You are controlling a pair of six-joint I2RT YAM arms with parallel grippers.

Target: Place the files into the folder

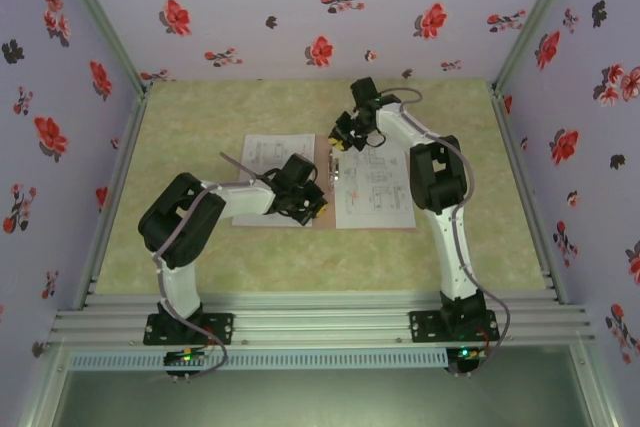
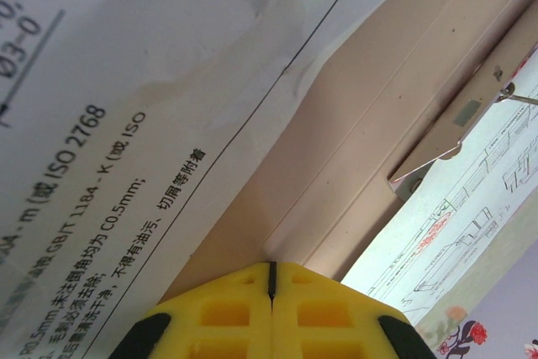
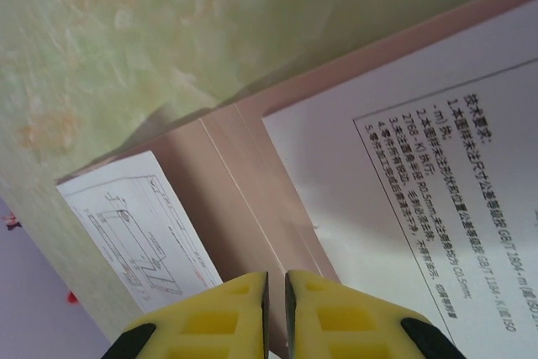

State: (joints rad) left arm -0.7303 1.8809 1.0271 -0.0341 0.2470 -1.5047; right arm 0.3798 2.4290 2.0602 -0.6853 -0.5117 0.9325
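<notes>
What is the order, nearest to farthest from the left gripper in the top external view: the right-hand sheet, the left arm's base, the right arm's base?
From the left gripper:
1. Right-hand sheet, just to its right.
2. Left arm's base, near edge, left.
3. Right arm's base, near edge, right.

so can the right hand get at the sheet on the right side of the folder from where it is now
Probably yes. The right hand hovers at the top edge of the folder, its yellow fingers nearly closed, and the right sheet lies flat and uncovered beside it, with nothing between them.

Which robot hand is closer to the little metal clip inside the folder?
Left. The left gripper sits below the metal clip near the folder's spine; the right gripper hovers at the top edge.
</notes>
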